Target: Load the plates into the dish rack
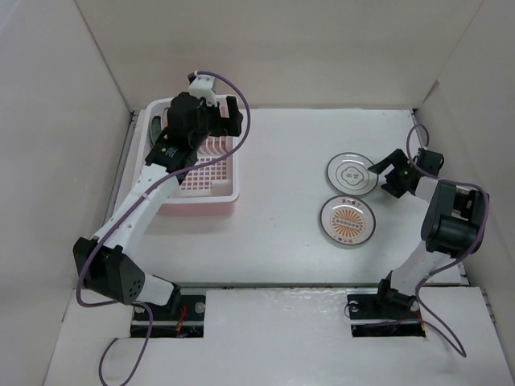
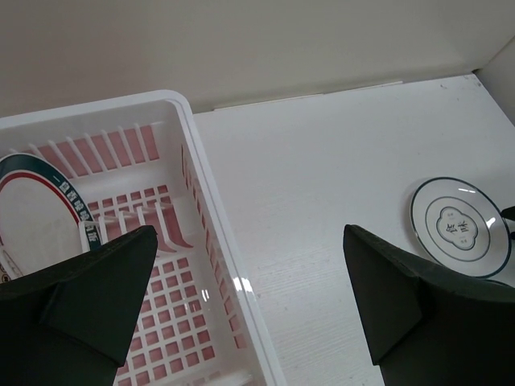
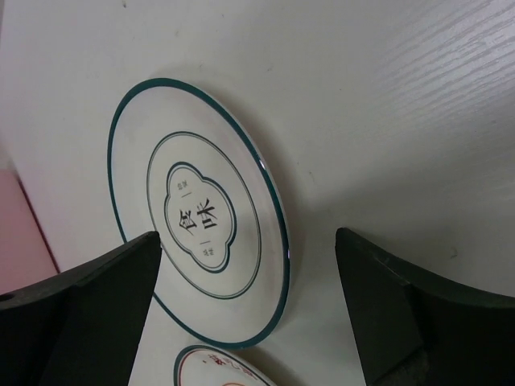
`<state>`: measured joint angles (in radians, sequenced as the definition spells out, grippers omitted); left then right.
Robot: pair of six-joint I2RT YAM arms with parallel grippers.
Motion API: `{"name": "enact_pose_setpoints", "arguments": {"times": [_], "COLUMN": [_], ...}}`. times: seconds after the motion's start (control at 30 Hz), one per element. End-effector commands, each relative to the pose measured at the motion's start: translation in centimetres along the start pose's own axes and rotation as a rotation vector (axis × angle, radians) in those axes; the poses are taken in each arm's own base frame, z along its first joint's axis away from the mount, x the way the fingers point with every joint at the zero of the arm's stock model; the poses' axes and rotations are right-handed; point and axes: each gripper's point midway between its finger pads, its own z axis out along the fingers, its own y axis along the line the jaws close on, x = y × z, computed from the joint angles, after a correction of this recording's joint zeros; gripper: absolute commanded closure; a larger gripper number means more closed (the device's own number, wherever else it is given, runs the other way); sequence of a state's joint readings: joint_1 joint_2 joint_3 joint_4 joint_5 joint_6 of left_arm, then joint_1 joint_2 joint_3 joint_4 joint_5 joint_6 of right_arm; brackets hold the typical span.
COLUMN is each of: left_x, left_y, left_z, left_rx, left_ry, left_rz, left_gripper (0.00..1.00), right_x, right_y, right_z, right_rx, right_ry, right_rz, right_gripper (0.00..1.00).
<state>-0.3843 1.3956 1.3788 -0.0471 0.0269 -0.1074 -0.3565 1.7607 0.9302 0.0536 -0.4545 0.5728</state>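
The pink dish rack (image 1: 197,207) stands at the left. In the left wrist view its white rim (image 2: 217,209) runs between my fingers, and a teal- and red-ringed plate (image 2: 40,211) stands on edge inside at the left. My left gripper (image 1: 230,121) is open and empty above the rack's far right corner (image 2: 249,297). A green-rimmed white plate (image 1: 352,174) and an orange sunburst plate (image 1: 348,220) lie flat on the table at the right. My right gripper (image 1: 383,177) is open, low beside the green-rimmed plate (image 3: 201,217), whose near edge lies between the fingers (image 3: 249,297).
White walls enclose the table on the left, back and right. The green-rimmed plate also shows far right in the left wrist view (image 2: 460,227). The orange plate's rim (image 3: 221,371) touches the bottom of the right wrist view. My left arm hides part of the rack's inside from above.
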Motion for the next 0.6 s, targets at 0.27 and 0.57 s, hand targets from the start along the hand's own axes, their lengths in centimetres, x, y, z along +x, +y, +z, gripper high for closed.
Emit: {"name": "enact_pose_setpoints", "arguments": {"times": [0.27,0.57], "left_x": [-2.1,-2.1], "left_y": [-0.9,-0.9], "left_z": [-0.8,-0.8], "left_rx": [0.044,0.044], "left_ry": [-0.056,-0.056], "left_rz": [-0.008,-0.008], "left_gripper": [0.0,0.0], "right_x": [0.5,1.6], "right_y": [-0.2,-0.8], "right_z": [1.7,2.8], "right_rx": [-0.037,-0.052], "right_ry": [0.05,0.106], "right_rz": [0.02,0.042], "right_gripper": [0.31,0.47]}}
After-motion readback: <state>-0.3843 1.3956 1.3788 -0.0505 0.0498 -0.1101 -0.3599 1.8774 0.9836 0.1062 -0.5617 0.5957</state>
